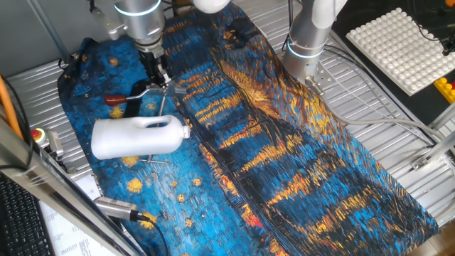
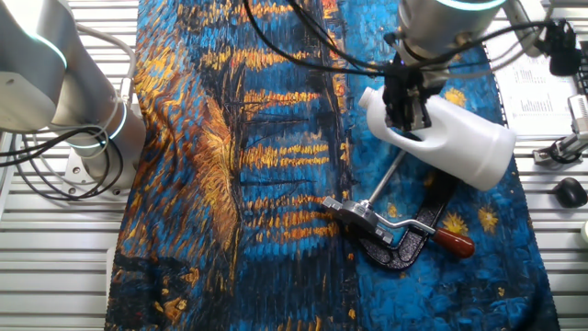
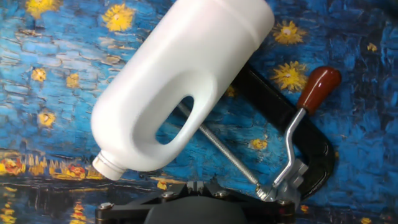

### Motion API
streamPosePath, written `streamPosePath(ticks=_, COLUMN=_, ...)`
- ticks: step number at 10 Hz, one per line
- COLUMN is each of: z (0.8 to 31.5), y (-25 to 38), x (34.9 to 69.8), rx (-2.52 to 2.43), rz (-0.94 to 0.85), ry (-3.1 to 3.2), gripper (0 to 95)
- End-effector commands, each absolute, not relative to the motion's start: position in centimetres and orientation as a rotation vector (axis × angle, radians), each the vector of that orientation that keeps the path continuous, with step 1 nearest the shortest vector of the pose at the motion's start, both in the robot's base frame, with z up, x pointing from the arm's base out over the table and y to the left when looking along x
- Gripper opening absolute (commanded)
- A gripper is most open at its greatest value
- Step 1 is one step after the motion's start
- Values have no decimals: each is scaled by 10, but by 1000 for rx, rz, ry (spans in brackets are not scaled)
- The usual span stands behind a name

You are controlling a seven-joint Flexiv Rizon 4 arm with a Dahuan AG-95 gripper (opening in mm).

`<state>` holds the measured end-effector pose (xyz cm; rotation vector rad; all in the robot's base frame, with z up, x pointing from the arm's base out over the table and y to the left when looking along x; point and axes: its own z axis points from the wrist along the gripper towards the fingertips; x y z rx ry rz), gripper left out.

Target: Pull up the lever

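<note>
Lever: Where the patterned cloth (image 2: 276, 184) ran bluest, in the lower right of the other fixed view, the lever (image 2: 415, 228) lay low and nearly flat, its red-brown tip (image 2: 455, 242) pointing right.
Clamp: the lever was hinged to a small metal clamp (image 2: 363, 216) on a curved black base (image 2: 404, 250), from which a thin threaded rod (image 2: 381, 188) ran up under the jug.
Jug: a white plastic jug (image 2: 459, 138) lay on its side just above the clamp, handle hole showing in the hand view.
Gripper: the gripper (image 2: 407, 118) hung over the jug's neck end, above the clamp, apart from the lever.
Jaws: I could not tell how wide they stood; nothing seemed held.
</note>
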<state>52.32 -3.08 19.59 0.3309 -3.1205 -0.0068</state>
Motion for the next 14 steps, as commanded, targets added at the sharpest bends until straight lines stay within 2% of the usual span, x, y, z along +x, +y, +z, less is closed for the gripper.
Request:
streamPosePath(ticks=1, z=191, y=-36, x=527, rx=382, rz=-4, ry=-3108, gripper=0)
streamPosePath(ticks=14, z=163, y=-95, x=576, rx=805, rz=5, ry=-3012, gripper=0)
